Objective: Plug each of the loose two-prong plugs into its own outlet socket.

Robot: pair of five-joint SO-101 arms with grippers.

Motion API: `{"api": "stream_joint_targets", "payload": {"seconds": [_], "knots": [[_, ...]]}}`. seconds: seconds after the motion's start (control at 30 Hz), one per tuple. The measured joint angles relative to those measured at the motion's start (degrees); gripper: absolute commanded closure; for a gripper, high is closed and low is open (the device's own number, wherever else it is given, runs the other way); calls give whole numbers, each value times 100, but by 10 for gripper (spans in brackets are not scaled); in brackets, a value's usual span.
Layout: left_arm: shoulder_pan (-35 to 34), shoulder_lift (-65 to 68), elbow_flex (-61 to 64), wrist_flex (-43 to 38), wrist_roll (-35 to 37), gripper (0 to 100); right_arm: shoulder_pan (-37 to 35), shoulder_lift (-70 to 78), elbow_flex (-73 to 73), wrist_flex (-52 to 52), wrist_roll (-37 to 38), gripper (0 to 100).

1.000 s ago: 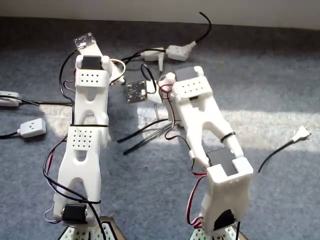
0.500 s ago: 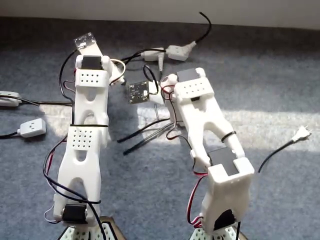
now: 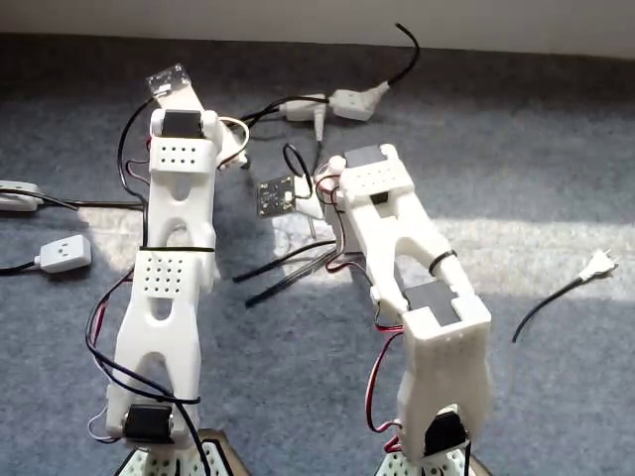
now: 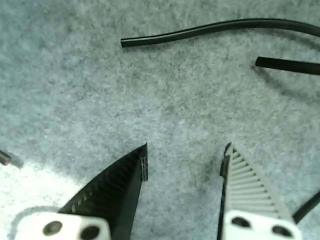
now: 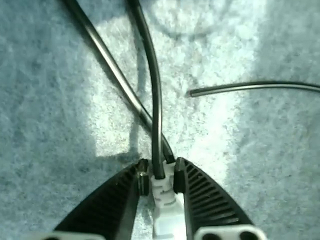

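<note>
Your right claw (image 5: 159,172) is part open around a white plug (image 5: 164,200). Its ribbed, wedge-shaped fingers (image 5: 120,200) stand on both sides of the plug's moulded plastic body, not yet pressing it. A smooth, round black cord (image 5: 156,100) leaves the plug straight out between the tips. A second black cord (image 5: 107,65) crosses beneath it on the bench (image 5: 45,100), whose cover is a grey, short-piled, carpet-like fabric. A thin cut cable end (image 5: 250,87) lies apart to one side.

Your left claw (image 4: 185,160) stands apart, with only the fabric between its tips. One finger (image 4: 120,185) is black and the other (image 4: 247,185) looks pale; both are tapered with fine ridges. Two black cable ends (image 4: 200,30) lie beyond the tips, not touching them.

In the high view, a loose plug (image 3: 599,263), small and white on a thin black lead, lies well apart at the right edge of the bench. A blocky white outlet socket (image 3: 62,253) sits near the left edge, beside your left arm (image 3: 174,248). Another white socket (image 3: 352,101) lies at the far side
</note>
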Motion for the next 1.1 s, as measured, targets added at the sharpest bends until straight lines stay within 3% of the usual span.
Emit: {"api": "stream_joint_targets", "payload": {"seconds": [0.13,0.3,0.47,0.83,1.1], "knots": [[0,0,0,0,0,755,0,0,-290,9,0,915],[0,0,0,0,0,755,18,0,-352,123,-53,800],[0,0,0,0,0,755,18,0,-352,123,-325,800],[0,0,0,0,0,755,396,0,-352,123,-185,803],[0,0,0,0,0,755,457,0,-352,123,-149,884]]}}
